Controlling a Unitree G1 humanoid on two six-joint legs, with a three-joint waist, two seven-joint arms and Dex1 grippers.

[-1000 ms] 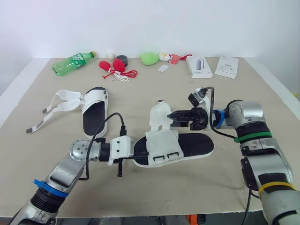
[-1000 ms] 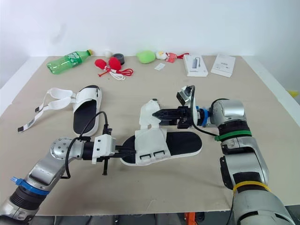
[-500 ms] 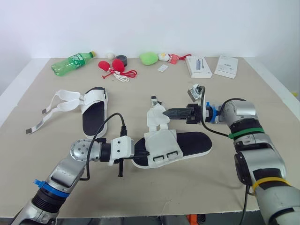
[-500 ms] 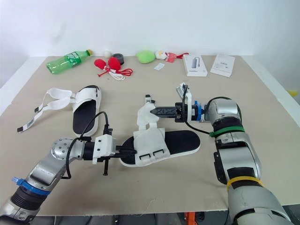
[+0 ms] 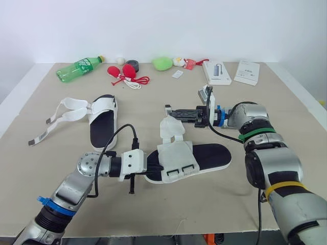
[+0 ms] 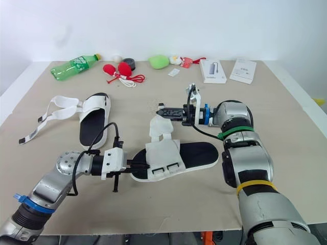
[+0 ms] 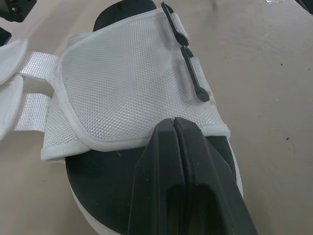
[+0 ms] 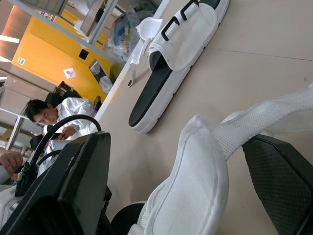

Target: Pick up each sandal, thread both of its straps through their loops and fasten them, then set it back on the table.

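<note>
**Left gripper** (image 5: 156, 167): fingers pressed together, tips at the toe end of the near sandal (image 5: 207, 155) and touching the edge of its white upper (image 7: 127, 83). Whether they nip that edge is unclear. The sandal lies flat on the table (image 5: 168, 204). **Right gripper** (image 5: 169, 110): fingers spread, just beyond the sandal, with its loose straps (image 5: 171, 127) standing between them. Far sandal (image 5: 102, 122): to the left, well apart, unfastened.
</note>
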